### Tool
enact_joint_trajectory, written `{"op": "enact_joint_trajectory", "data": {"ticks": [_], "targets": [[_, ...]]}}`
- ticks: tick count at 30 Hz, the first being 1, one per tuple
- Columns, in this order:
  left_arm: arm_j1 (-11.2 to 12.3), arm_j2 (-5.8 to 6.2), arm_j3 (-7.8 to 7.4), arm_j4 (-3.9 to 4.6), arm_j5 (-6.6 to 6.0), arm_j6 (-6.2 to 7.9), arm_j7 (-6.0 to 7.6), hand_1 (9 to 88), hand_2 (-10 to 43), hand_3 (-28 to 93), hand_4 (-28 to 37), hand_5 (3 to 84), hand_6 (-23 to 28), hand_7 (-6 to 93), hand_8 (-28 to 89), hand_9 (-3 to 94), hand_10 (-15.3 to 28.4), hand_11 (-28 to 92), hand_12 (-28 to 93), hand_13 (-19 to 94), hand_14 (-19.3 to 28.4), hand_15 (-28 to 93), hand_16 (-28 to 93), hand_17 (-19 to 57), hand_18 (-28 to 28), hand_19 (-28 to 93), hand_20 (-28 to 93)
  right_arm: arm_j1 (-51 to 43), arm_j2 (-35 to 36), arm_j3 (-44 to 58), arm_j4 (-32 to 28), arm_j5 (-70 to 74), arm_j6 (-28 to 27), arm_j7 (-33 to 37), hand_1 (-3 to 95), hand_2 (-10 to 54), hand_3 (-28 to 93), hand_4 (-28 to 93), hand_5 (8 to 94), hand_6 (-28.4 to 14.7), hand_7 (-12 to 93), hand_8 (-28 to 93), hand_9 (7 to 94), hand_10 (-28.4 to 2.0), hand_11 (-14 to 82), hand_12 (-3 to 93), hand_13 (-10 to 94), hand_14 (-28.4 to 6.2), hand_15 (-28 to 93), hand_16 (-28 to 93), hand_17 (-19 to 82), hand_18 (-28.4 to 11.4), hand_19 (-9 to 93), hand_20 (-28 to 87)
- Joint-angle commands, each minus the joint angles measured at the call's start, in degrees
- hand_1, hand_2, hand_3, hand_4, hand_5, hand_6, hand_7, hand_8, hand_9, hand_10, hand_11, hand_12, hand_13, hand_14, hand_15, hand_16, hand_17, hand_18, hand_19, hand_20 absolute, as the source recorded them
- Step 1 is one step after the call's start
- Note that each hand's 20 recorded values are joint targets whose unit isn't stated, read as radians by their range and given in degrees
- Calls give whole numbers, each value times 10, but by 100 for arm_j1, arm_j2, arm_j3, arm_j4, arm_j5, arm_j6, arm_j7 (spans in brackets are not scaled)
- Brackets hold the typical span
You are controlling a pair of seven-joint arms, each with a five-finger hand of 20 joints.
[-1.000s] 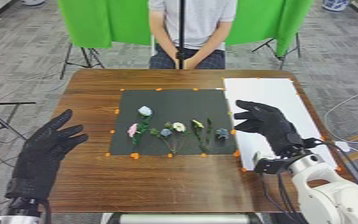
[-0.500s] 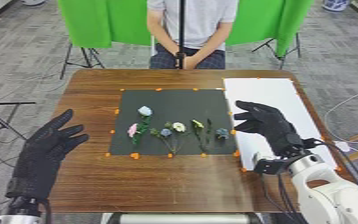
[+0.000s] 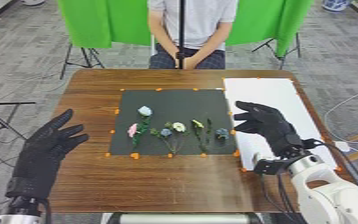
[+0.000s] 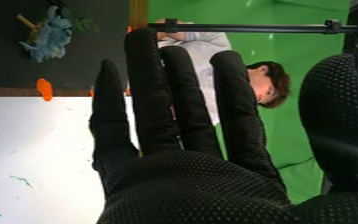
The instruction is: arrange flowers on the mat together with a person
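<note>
The blue flower lies on the dark mat, close to its right edge and just to the left of the right hand. This hand is over the white sheet, its fingers loosely extended, grasping nothing. The left hand, also released, is farther from this flower, so the right one seems better placed. The flower's long axis cannot be told surely.
</note>
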Motion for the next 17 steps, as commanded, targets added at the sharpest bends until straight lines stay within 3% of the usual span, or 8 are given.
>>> {"op": "enact_joint_trajectory", "data": {"ticks": [1,17], "targets": [[28,-71,-24,-15,52,-23,-119,208,47,777,-283,334,63,152,-108,349,201,253,111,255,279,530,-98,-80,252,520,92,-84,-27,-23,-53,4,47,-6,250,33,761,-265,499,-10,135,-114,508,-179,162,154,436,-178,519,107,98,-234,566,159],[-6,-120,25,15,53,-36,-182,205,48,779,-283,338,69,157,-109,347,202,260,109,252,281,536,-101,-89,260,512,79,-127,-41,-39,-50,31,85,-18,250,35,760,-265,501,-10,134,-114,509,-179,164,154,437,-178,521,107,98,-234,567,160]]}}
